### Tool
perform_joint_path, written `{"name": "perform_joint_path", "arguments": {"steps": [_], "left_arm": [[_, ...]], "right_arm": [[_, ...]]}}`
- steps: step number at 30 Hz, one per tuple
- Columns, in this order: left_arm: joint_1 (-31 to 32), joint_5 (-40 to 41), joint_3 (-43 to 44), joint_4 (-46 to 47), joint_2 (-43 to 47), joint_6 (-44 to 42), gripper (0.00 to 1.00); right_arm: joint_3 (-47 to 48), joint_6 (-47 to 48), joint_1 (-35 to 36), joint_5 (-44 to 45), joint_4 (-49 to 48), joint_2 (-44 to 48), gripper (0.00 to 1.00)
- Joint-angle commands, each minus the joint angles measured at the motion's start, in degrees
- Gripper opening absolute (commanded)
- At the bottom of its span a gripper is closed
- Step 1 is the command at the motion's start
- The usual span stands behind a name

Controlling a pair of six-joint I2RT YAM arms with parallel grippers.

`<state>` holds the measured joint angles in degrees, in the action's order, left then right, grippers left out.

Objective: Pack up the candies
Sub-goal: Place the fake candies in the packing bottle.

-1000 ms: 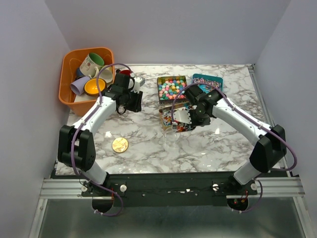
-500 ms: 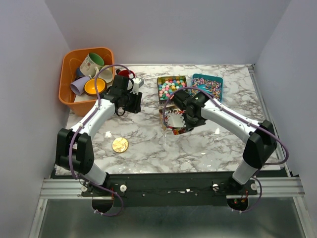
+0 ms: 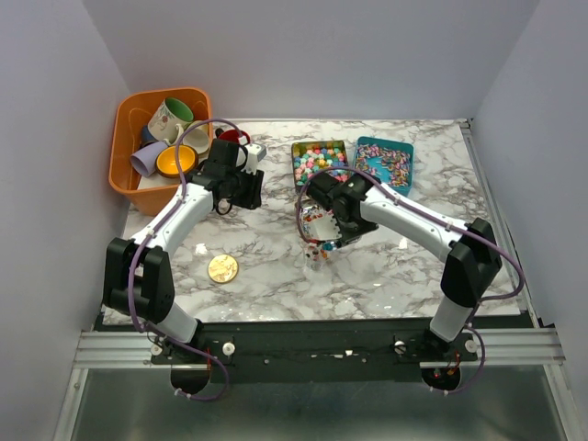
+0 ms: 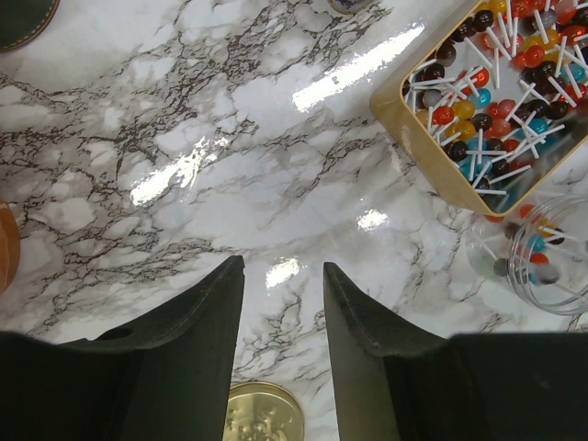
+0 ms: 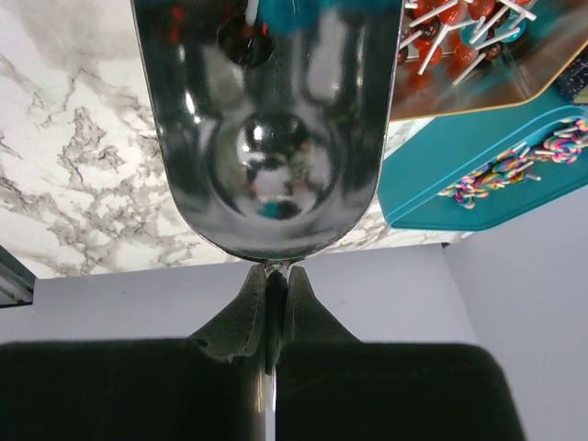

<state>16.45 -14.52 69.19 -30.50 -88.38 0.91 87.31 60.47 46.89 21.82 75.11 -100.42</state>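
Pale walls (image 3: 294, 55) box in a white marble bench (image 3: 266, 294), seen from above. An orange basket (image 3: 129, 179) of mugs (image 3: 175, 115) is pushed into the far left corner, clear of the work, and a gold lid (image 3: 222, 268) lies apart near the front. The candies (image 3: 318, 160) fill an open tin at the far middle with a teal tin (image 3: 386, 158) just beside it, both within reach of either arm. The right end effector (image 3: 333, 220) hangs low beside a third tin that its arm mostly hides, while the left end effector (image 3: 230, 195) hovers off to the side. From the left wrist, its fingers (image 4: 202, 312) stand apart over bare marble with nothing between them. Lollipops (image 4: 496, 83) lie ahead on the right, and a clear jar (image 4: 542, 262) just beside them holds a few sweets, so it is probably the thing to fill. From the right wrist, the fingers are pressed together on the handle of a metal scoop (image 5: 266, 138), likely for ferrying sweets. The glossy marble mirrors the lights.
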Motion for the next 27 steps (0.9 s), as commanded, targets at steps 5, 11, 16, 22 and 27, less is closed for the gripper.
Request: {"name": "perform_joint_path", "arguments": {"steps": [5,11,16,22,27], "left_arm": [[-0.4,0.3,1.1,0.8,1.3,0.8,0.51],[-0.4,0.0,1.8,0.6,1.5,1.5,0.54],[-0.4,-1.9,1.0,0.6,3.0,1.8,0.55],[-2.0,-17.8,-2.8,4.6,6.7,4.0,0.57],[-2.6,-29.1,-3.4,8.1,6.8,6.9,0.56]], "right_arm": [[0.4,0.7,4.1,7.5,4.1,0.0,0.01],[1.2,-0.5,4.9,10.3,6.4,-0.4,0.01],[4.4,-2.8,4.5,7.3,8.1,0.6,0.01],[14.7,-11.9,-1.6,-12.0,7.2,0.2,0.01],[10.3,-10.5,-3.8,-16.4,-3.5,2.2,0.01]]}}
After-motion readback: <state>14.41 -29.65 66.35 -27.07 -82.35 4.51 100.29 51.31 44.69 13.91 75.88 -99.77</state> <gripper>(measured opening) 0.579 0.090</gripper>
